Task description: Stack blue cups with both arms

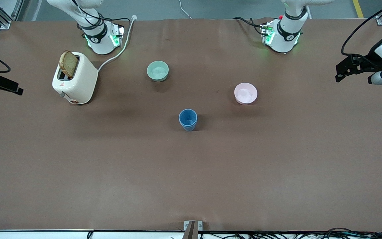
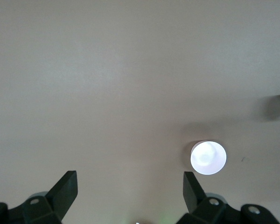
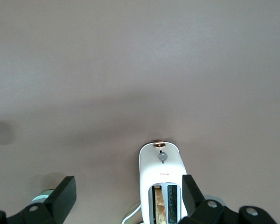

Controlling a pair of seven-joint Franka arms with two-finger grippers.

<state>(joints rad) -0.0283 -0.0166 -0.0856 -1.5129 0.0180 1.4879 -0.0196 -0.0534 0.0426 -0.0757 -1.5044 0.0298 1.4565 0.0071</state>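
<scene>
Nearest the front camera stands one small matte blue plastic tumbler (image 1: 188,119) upright on the brown surface (image 1: 191,172), apparently the two blue cups already nested, though I cannot be sure. A pale pink bowl (image 1: 245,93) and a mint-green bowl (image 1: 158,71) sit farther off, with a white toaster holding a bread slice (image 1: 75,78) toward the right arm's end. Both arms are high: the left gripper (image 2: 130,186) spread wide and empty over bare surface near the pink bowl, the right gripper (image 3: 129,189) likewise over the toaster. Stacking looks finished; little remains.
</scene>
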